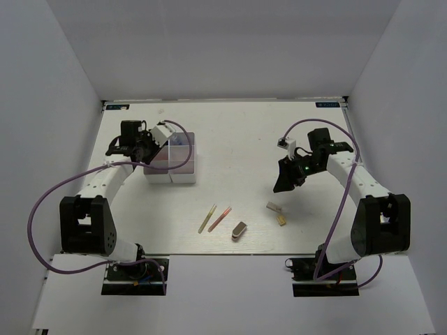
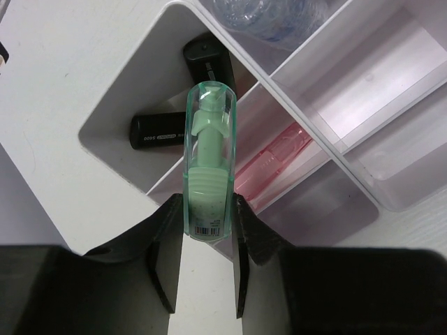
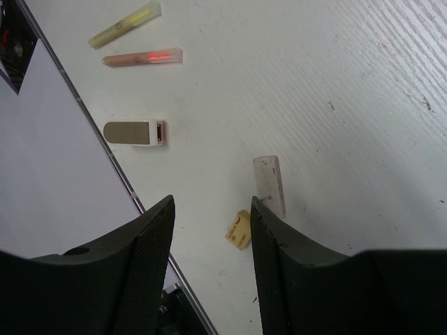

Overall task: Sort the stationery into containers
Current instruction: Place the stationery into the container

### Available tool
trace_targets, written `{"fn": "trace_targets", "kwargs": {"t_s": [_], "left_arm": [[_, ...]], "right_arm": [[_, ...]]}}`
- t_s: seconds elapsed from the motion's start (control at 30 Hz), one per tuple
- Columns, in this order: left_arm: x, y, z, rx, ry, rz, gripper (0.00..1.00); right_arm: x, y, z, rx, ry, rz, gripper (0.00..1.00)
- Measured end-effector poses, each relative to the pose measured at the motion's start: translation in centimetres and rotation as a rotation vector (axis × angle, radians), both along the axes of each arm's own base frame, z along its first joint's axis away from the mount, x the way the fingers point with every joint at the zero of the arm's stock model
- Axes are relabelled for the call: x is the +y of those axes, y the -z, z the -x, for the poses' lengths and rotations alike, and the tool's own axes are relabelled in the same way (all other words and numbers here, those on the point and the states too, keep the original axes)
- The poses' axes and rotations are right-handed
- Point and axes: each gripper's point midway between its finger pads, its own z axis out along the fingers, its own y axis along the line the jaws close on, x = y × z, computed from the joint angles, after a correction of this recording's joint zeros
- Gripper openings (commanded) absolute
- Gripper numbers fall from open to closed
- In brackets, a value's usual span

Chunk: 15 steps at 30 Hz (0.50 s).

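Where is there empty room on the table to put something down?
Widest bare table lies between the white box and the right gripper, and along the far wall. Crowded: the near edge, with yellow pen, pink pen, grey block, tan blocks.

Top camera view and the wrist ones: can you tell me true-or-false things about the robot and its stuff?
1. The left pincer squeezes a green tube over the white box. True.
2. The right pincer holds the tan block. False: it is open and empty, and the block lies on the table.
3. The yellow pen and pink pen are in the box. False: they lie on the table, side by side.
4. A pink capsule lies in one compartment of the box. True.
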Motion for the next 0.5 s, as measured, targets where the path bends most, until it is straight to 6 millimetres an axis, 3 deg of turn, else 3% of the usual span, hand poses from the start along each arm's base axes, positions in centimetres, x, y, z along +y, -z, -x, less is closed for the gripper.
{"fn": "trace_targets", "kwargs": {"t_s": [0.2, 0.33, 0.4, 0.5], "left_arm": [[0.02, 0.31, 0.07, 0.001, -0.006, -0.006, 0.39], [0.13, 0.25, -0.02, -0.004, -0.02, -0.009, 0.47], [0.07, 0.19, -0.08, -0.008, -0.02, -0.015, 0.59], [-0.19, 0.18, -0.06, -0.008, -0.024, -0.019, 0.6]], "right_arm": [[0.03, -0.12, 0.05, 0.004, 0.001, -0.01, 0.51], [-0.02, -0.16, 0.03, 0.006, 0.004, -0.013, 0.51], [-0.01, -0.18, 0.07, 0.008, 0.004, -0.015, 0.51], [-0.03, -0.3, 0.12, 0.012, 0.005, -0.017, 0.51]]}}
